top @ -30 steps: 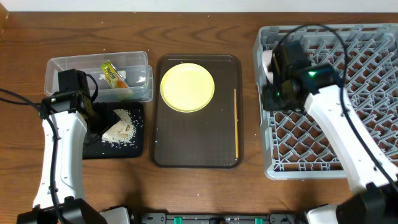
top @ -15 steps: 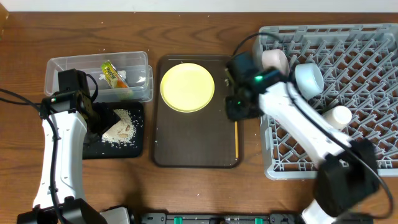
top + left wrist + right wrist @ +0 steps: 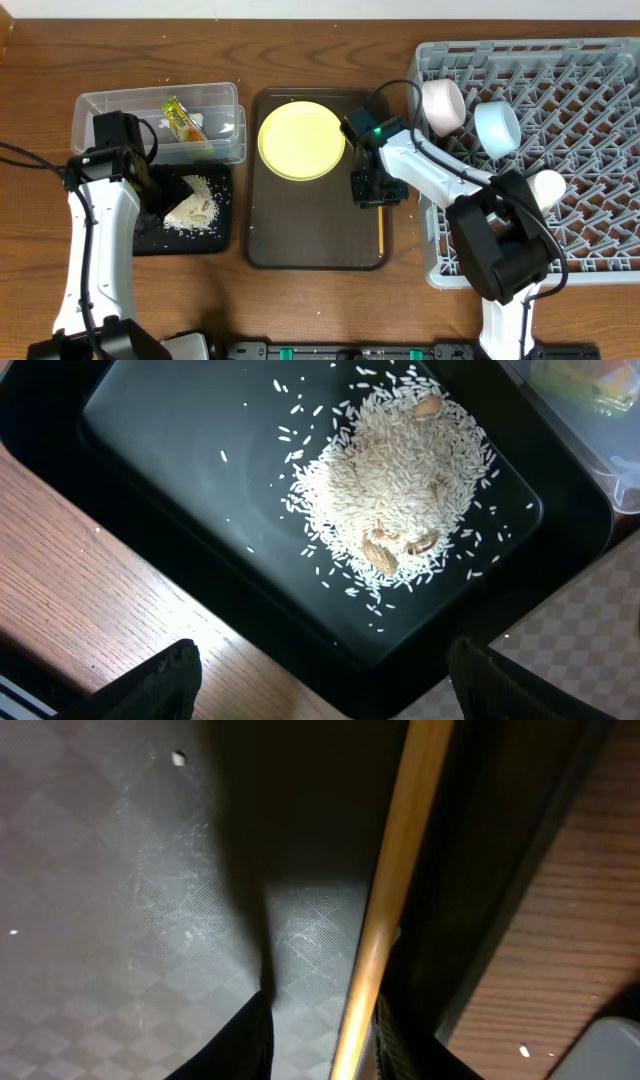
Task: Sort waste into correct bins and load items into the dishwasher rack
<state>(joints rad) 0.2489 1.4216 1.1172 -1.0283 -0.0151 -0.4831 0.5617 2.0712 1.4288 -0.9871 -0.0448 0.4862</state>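
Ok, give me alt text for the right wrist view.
A wooden chopstick lies on the dark tray, running top to bottom near its right rim. Two dark fingers straddle its lower end, open, not gripping it. Wooden table shows at right.

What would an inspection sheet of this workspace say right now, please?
Surface: wooden table.
Job's things: snack wrapper in clear tub; rice heap on black tray; yellow plate and chopstick on brown serving tray; white bowl, light blue bowl and white cup in dishwasher rack.
Clutter: stray grains around the heap.
Grippers: left gripper open, empty, above the black tray; right gripper has its fingers astride the chopstick, not closed on it.
Cables: black cables beside both arms.
Surroundings: nothing seen.
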